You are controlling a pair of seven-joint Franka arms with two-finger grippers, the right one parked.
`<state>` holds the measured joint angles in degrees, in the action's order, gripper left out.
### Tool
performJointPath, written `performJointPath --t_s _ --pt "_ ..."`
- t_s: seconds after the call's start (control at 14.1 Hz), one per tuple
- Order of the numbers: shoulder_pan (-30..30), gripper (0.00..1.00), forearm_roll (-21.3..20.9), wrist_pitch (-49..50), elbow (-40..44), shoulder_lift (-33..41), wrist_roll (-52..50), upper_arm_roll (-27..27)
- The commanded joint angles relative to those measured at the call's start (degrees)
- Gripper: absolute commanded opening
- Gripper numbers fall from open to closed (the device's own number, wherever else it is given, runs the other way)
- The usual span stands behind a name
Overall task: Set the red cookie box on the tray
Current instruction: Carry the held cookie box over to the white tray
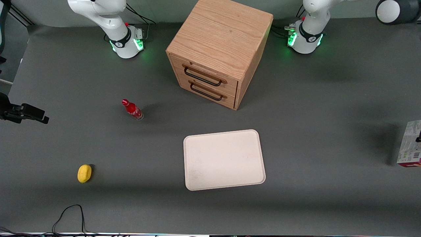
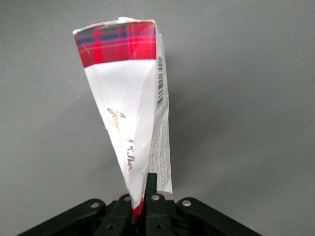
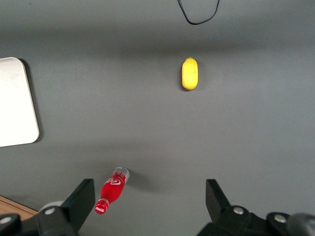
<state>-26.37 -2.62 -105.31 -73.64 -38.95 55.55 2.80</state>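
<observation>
my gripper (image 2: 142, 196) was clamped shut on the red cookie box (image 2: 129, 103), its fingers (image 2: 150, 184) pinching one thin end of the carton so that the box stuck out away from my wrist over bare grey desk (image 2: 246, 98). in the left wrist view the box's tip showed a red tartan band, below it a white panel with slanted gold lettering, and along the narrow side a barcode and small print. the card looked squeezed together where i gripped it and spread wider toward the tartan end.

in the front view the red cookie box (image 1: 410, 144) was only partly in sight at the working arm's end of the desk, cut off by the picture's edge, with its pale printed face showing and a red strip along its lower end. a dark shadow lay on the desk (image 1: 312, 108) just beside it, so the box was up off the surface. my gripper itself was out of that view except for a black fingertip on the box at the picture's edge.

the tray (image 1: 224, 160) lay flat and bare near the middle of the desk, well apart from the box. the wooden drawer cabinet (image 1: 218, 49) stood farther from the front camera than the tray. toward the parked arm's end were a small red bottle (image 1: 132, 109) and a yellow lemon-like object (image 1: 84, 173), the bottle farther from the camera.
</observation>
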Motion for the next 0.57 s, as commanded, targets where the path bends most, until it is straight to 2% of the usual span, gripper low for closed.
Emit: performJointPath --t_s 0.0,0.14,0.35,0.5 --pt "1.9 0.00 -0.5 8.6 -4.7 10.9 -4.3 0.6" --pt "2.4 0.00 -0.6 10.4 -9.6 17.8 -7.9 0.7" --pt "3.1 0.00 -0.8 10.5 -23.5 31.5 -16.6 0.6" --pt "5.0 0.00 -1.7 11.7 -29.1 38.3 -21.5 0.5"
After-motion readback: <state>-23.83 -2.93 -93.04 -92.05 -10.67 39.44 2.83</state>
